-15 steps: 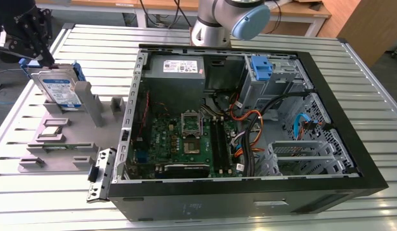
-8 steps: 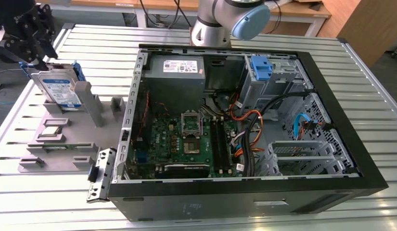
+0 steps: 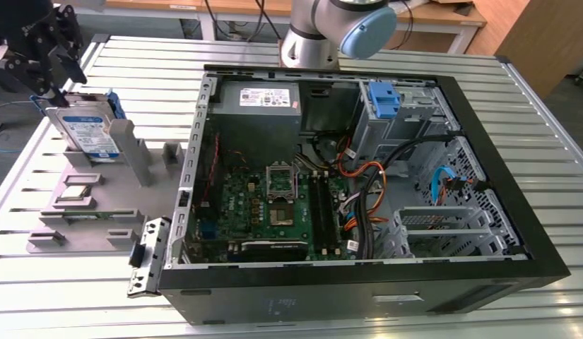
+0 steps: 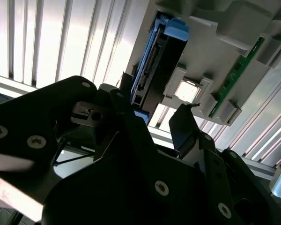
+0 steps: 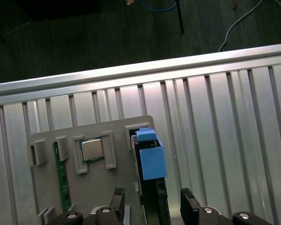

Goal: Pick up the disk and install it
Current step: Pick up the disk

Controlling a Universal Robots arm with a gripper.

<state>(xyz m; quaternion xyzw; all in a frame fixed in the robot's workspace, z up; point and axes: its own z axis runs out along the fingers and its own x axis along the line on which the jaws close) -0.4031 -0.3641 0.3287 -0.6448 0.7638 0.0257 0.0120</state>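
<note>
The disk point(image 3: 85, 133) stands on edge in a slot of the grey holder plate point(image 3: 102, 212), at the exterior view's left, outside the computer case. It is silver with a blue-and-white label and a blue carrier point(image 5: 150, 158). My gripper point(image 3: 48, 90) hangs just above its upper end, open. In the first wrist view the gripper point(image 5: 152, 199) has one black finger point(image 5: 117, 201) on each side of the disk's thin edge point(image 5: 152, 206), with a gap on both sides. The second wrist view shows the disk point(image 4: 152, 61) beyond the fingertips point(image 4: 181, 123).
The open computer case point(image 3: 517, 176) lies on the slatted metal table point(image 3: 536, 85), with motherboard point(image 3: 272, 205), cables and a grey drive cage carrying a blue bracket point(image 3: 384, 99). The holder plate also holds a processor chip point(image 3: 76, 191) and a green memory stick point(image 5: 62, 180). The arm's base point(image 3: 315, 35) stands behind the case.
</note>
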